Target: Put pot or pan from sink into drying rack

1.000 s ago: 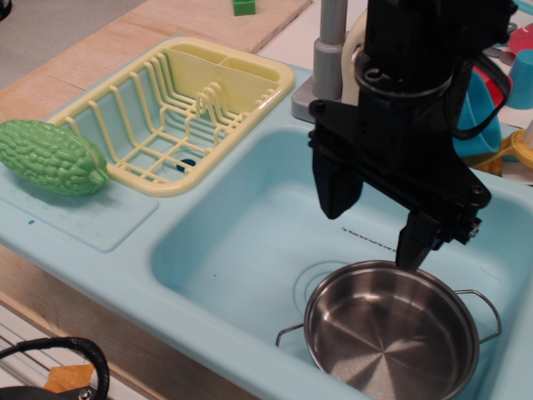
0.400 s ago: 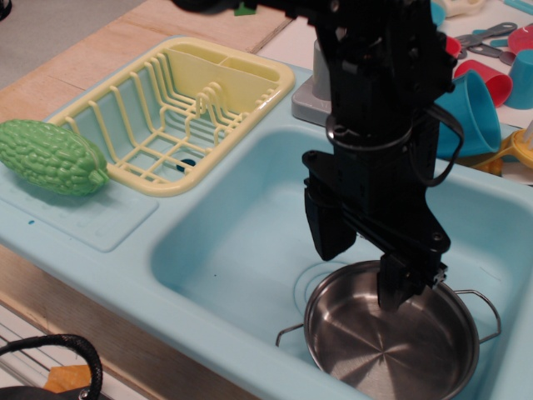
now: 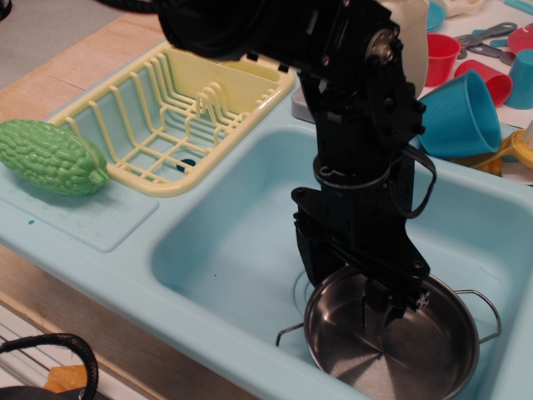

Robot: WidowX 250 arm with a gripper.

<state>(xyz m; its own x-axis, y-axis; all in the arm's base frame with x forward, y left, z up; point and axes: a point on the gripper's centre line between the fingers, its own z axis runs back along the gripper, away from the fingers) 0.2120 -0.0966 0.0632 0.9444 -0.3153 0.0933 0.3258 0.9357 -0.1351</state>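
Note:
The shiny steel pot with two wire loop handles stands in the front right of the light-blue sink. My black gripper is open and low in the basin, straddling the pot's far-left rim. One finger is outside the pot wall and the other is inside the pot. I cannot tell if they touch the rim. The pale yellow drying rack sits at the back left of the sink unit and holds nothing.
A bumpy green vegetable lies on the drainboard left of the rack. Blue and red cups stand behind the sink at the right. A black cable loops at the bottom left.
My gripper has come down and slightly left, from above the pot's far rim to straddling it, one finger now inside the pot. The pot has not moved.

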